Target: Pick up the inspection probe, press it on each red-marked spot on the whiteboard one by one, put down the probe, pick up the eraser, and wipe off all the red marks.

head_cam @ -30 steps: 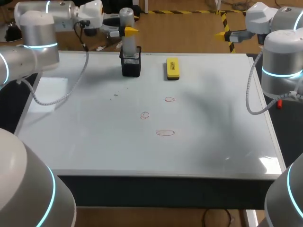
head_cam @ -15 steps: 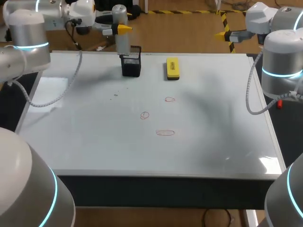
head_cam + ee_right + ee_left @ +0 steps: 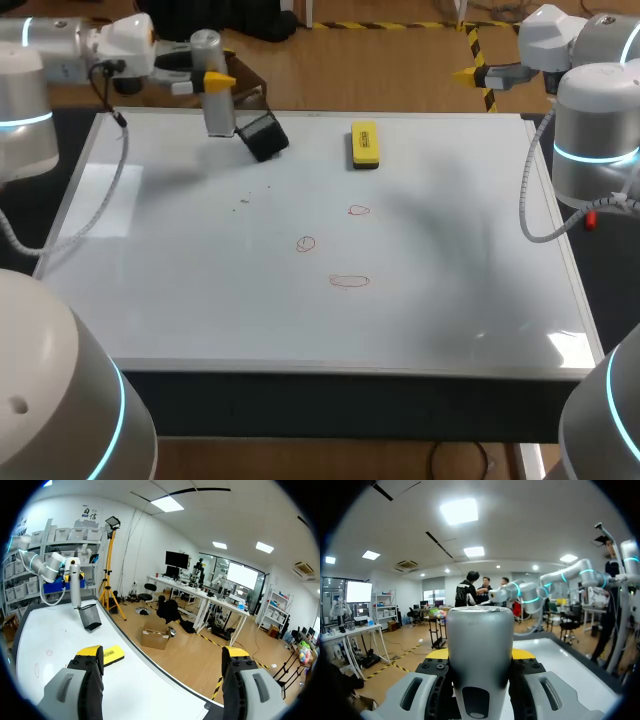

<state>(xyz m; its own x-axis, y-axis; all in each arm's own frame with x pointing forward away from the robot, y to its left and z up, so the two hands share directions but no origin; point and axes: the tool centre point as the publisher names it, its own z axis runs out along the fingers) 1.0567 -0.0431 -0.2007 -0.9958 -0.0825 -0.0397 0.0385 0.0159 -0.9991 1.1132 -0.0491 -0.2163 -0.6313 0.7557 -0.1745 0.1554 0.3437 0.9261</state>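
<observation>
Clamps left claw (image 3: 213, 80) on mid-barrel of inspection probe (image 3: 219, 115), likely rigid, smooth and slip-prone, beside tilted black holder (image 3: 263, 135); shows right claw (image 3: 162, 655) wide, empty.

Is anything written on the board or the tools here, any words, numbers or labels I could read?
No text can be read on anything here.
Whiteboard: only three red marks, hand-drawn loops, not letters or numbers.
Eraser: plain yellow, no print to make out.
Probe and black holder: no label visible.

glossy whiteboard (image 3: 450, 300), matt silvery probe (image 3: 219, 112)
</observation>
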